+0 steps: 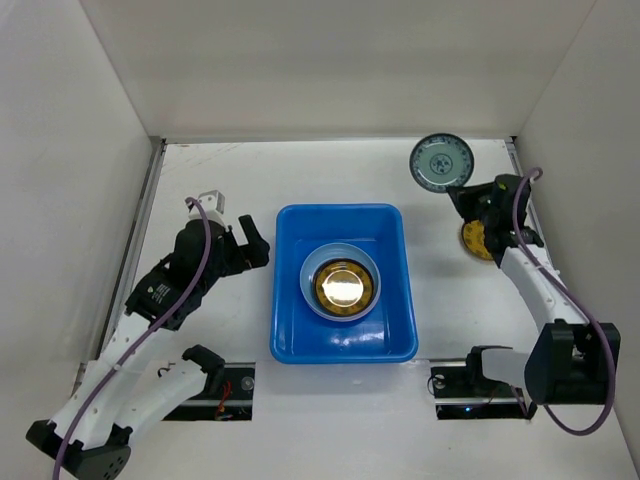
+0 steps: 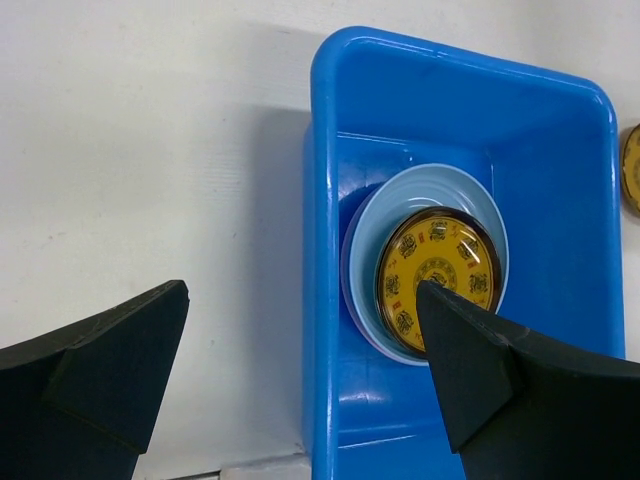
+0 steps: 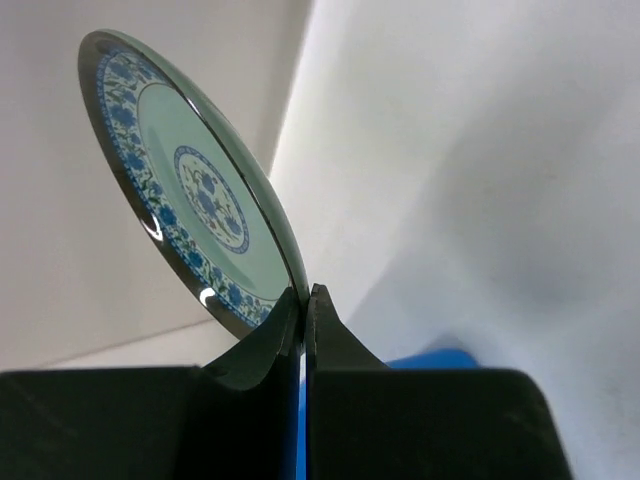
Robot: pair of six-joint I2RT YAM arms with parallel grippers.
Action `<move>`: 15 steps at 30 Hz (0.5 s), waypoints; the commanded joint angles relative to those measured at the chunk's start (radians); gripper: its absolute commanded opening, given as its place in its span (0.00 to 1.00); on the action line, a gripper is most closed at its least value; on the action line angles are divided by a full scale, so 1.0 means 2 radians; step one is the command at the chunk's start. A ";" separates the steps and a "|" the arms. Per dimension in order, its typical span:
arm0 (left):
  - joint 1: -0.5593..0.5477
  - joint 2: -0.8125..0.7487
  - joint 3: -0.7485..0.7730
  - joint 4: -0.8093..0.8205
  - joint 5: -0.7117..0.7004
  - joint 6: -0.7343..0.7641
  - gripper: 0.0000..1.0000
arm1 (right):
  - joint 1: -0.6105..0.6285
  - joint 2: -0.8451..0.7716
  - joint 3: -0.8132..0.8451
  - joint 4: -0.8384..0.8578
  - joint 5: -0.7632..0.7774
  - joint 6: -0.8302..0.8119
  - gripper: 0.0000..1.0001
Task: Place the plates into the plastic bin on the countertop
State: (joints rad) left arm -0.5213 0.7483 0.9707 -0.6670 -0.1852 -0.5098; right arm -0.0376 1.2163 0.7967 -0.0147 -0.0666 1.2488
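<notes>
Teal-patterned plate [image 3: 180, 190] is near the worktop's [image 1: 330, 170] far right corner, pinched by a sliver of rim in the closed right tool [image 3: 305, 300]. Could swivel or slip out en route to the bin [image 1: 340, 208]. Left tool [image 2: 300, 290] open, empty.

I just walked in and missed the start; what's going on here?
The right gripper is shut on the rim of a teal patterned plate, far right of the bin. The bin already holds a light blue plate with a yellow plate on top. A second yellow plate lies outside, partly hidden under the right arm. The left gripper is open and empty beside the bin.
</notes>
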 commanded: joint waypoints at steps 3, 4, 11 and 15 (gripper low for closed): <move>0.007 -0.008 -0.021 0.036 0.001 -0.008 1.00 | 0.080 -0.012 0.092 -0.087 -0.017 -0.090 0.00; 0.011 -0.006 -0.024 0.038 0.001 -0.008 1.00 | 0.104 -0.014 0.101 -0.112 -0.015 -0.107 0.00; 0.027 0.004 -0.034 0.057 0.007 -0.008 1.00 | 0.245 -0.036 0.132 -0.269 0.003 -0.199 0.00; 0.029 0.006 -0.049 0.077 0.009 -0.009 1.00 | 0.294 -0.047 0.121 -0.317 0.024 -0.209 0.01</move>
State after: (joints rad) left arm -0.4728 0.7578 0.8963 -0.5758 -0.1787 -0.5217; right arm 0.5110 1.1645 1.0130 -0.5301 -0.0639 0.8902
